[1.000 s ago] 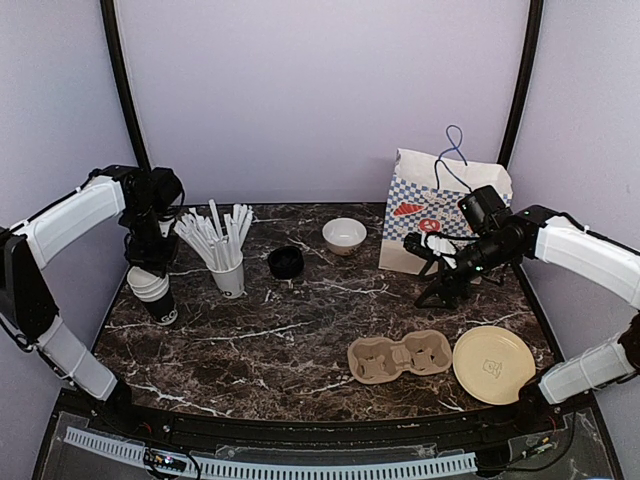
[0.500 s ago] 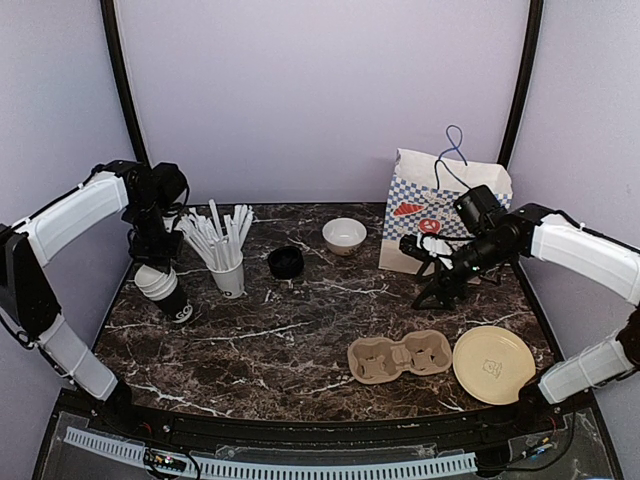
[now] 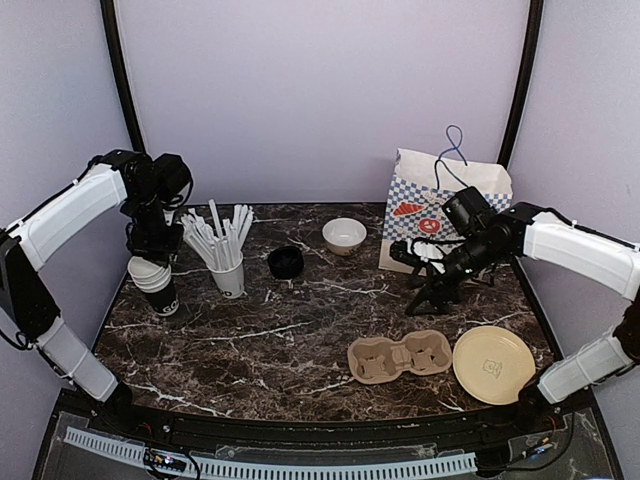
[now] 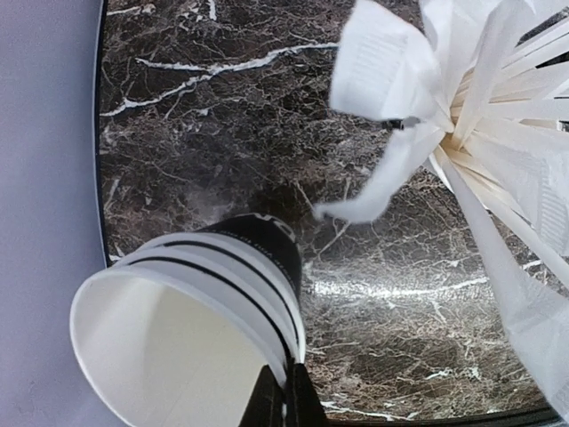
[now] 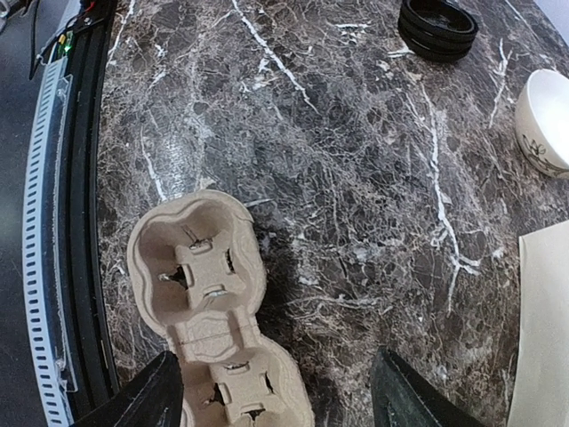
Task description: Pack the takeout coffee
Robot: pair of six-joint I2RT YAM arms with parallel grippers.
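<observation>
Cups [image 3: 152, 283] near table [image 3: 290, 335] left edge.

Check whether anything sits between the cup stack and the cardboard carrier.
Nothing visible: bare marble lies between the cup stack and cardboard carrier; the cup of sticks stands just beside that path.

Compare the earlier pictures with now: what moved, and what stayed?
The left gripper, shut on the cup stack, raised it slightly. The open right gripper shifted left. The carrier, lids, bowl, bag and plate stayed put.
</observation>
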